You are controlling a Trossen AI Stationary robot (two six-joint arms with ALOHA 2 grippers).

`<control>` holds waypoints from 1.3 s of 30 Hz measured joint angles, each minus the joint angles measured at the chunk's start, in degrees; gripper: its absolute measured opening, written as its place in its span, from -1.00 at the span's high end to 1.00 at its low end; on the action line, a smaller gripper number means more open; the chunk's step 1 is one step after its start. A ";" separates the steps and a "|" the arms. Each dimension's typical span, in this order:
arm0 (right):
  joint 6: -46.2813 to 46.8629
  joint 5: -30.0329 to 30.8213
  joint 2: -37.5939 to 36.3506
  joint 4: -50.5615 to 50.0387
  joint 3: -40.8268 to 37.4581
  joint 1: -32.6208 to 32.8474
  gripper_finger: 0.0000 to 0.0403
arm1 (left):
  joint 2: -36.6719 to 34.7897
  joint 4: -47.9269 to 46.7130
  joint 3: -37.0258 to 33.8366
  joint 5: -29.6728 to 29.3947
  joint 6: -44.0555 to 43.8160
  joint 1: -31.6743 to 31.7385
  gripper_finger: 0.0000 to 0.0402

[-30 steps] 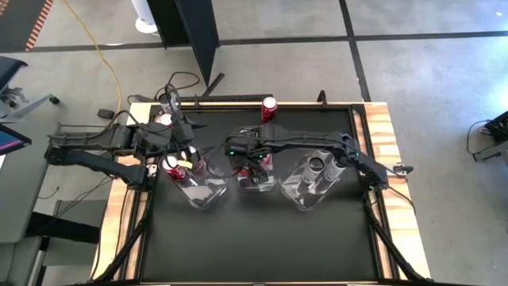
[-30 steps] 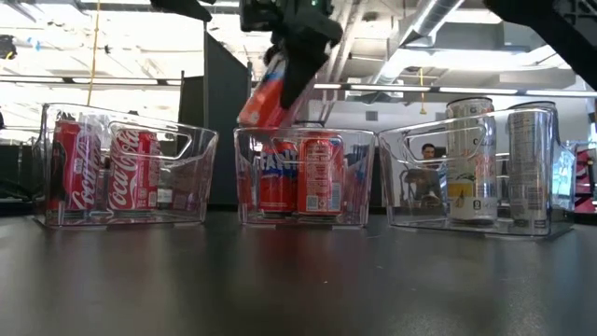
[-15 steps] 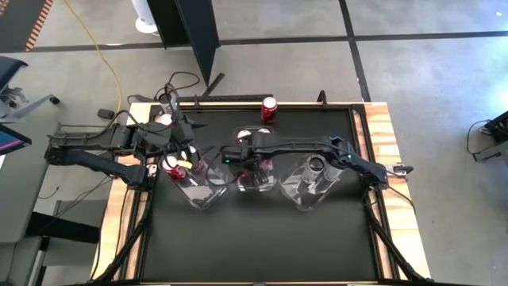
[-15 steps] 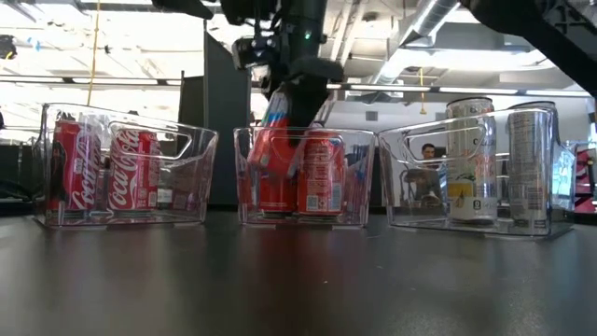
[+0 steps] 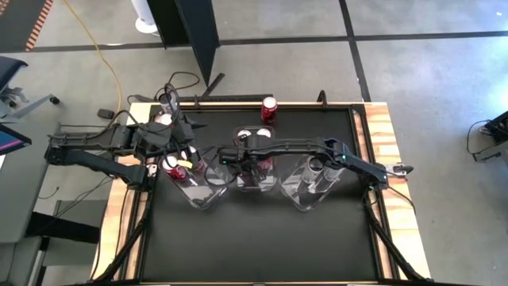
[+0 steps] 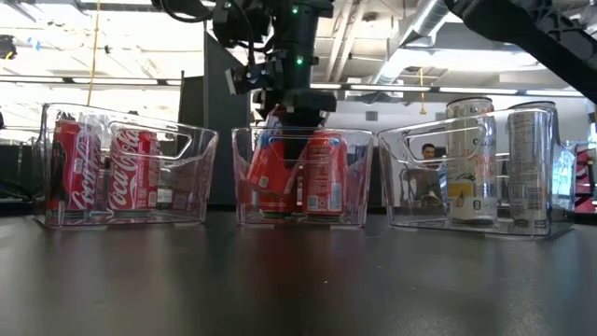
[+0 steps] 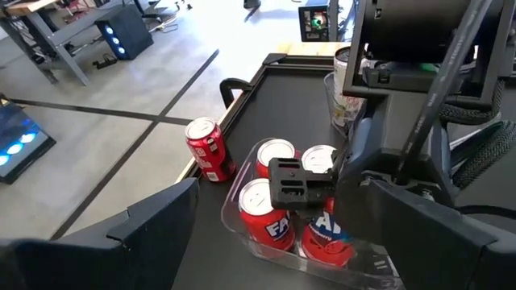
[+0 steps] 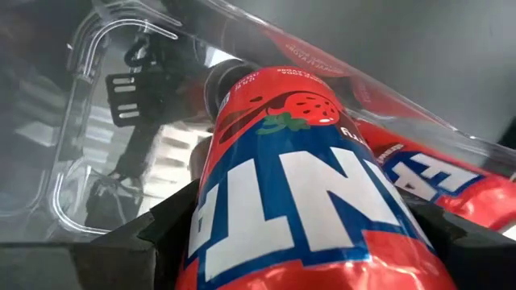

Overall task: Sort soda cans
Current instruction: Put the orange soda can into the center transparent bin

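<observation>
Three clear bins stand in a row. The left bin (image 6: 126,163) holds red cola cans, the middle bin (image 6: 303,210) red Fanta cans (image 7: 266,209), and the right bin (image 6: 480,168) silver cans (image 6: 471,159). One red can (image 5: 269,109) stands alone on the mat at the far edge. My right gripper (image 5: 252,161) reaches down into the middle bin, shut on a red Fanta can (image 8: 298,185). My left gripper (image 5: 184,163) is open and empty over the left bin. My right gripper pinches the Fanta can's side wall (image 8: 201,217) between its two fingers (image 8: 165,221), which lie across the can. The fingers come from above, pointing down into the middle bin. The can (image 6: 266,173) is tilted, its lower end low inside the bin beside the standing cans.
The black mat (image 5: 262,238) has open room on the near side of the bins. Wooden strips (image 5: 381,119) edge the table. Cables and a small clear cup (image 5: 167,101) sit at the far left corner.
My right gripper has gone down into the middle bin and a little toward the table's left edge, still shut on the Fanta can. The can has gone from above the bin's rim to low inside it, still tilted.
</observation>
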 joint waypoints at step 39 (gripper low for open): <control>-3.09 9.90 2.45 3.24 0.51 2.71 -0.97 | 0.00 -0.11 0.00 0.63 -1.05 -0.02 -0.77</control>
